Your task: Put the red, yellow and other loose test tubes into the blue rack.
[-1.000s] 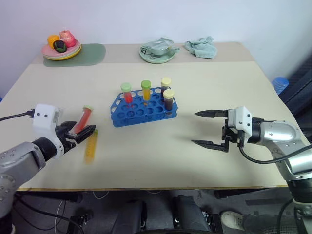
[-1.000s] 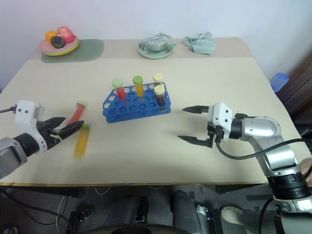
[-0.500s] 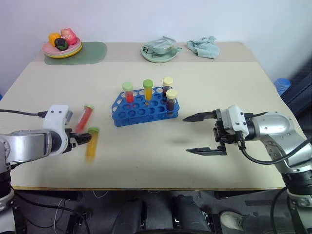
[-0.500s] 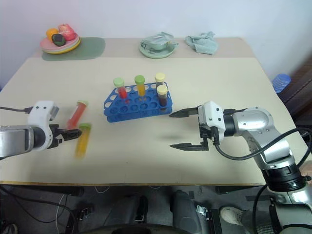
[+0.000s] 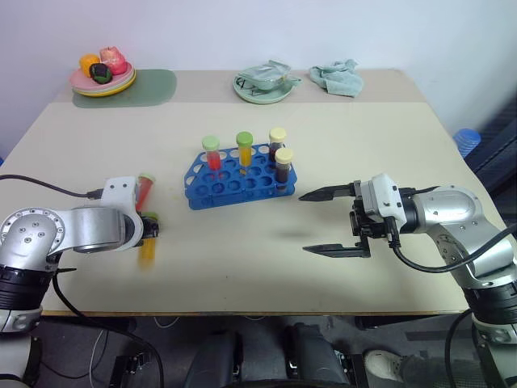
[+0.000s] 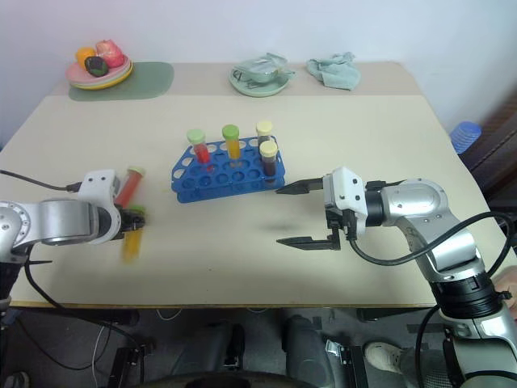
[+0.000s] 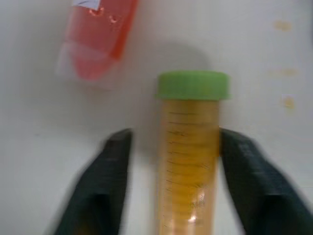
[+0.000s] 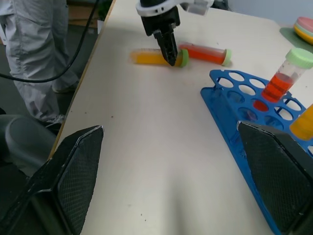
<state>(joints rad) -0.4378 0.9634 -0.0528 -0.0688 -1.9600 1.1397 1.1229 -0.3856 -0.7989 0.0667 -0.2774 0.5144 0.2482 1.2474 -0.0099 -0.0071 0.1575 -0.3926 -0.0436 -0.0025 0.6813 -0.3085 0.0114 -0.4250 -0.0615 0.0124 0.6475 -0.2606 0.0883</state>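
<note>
The blue rack stands mid-table with several capped tubes upright in it. Left of it two loose tubes lie on the table. One is the red tube, the other the yellow tube with its green cap. My left gripper points down at the yellow tube just below that cap. Its black fingers sit on both sides of the tube, closing on it, and the tube still rests on the table. My right gripper hovers open right of the rack, holding nothing.
At the table's back edge are a plate of toy fruit on a green mat, a green dish and a crumpled cloth. A person's legs stand beside the table's near edge.
My left gripper has turned downward, sunk onto the yellow tube and is closing around it. My right gripper has drifted slightly toward the rack, still open.
</note>
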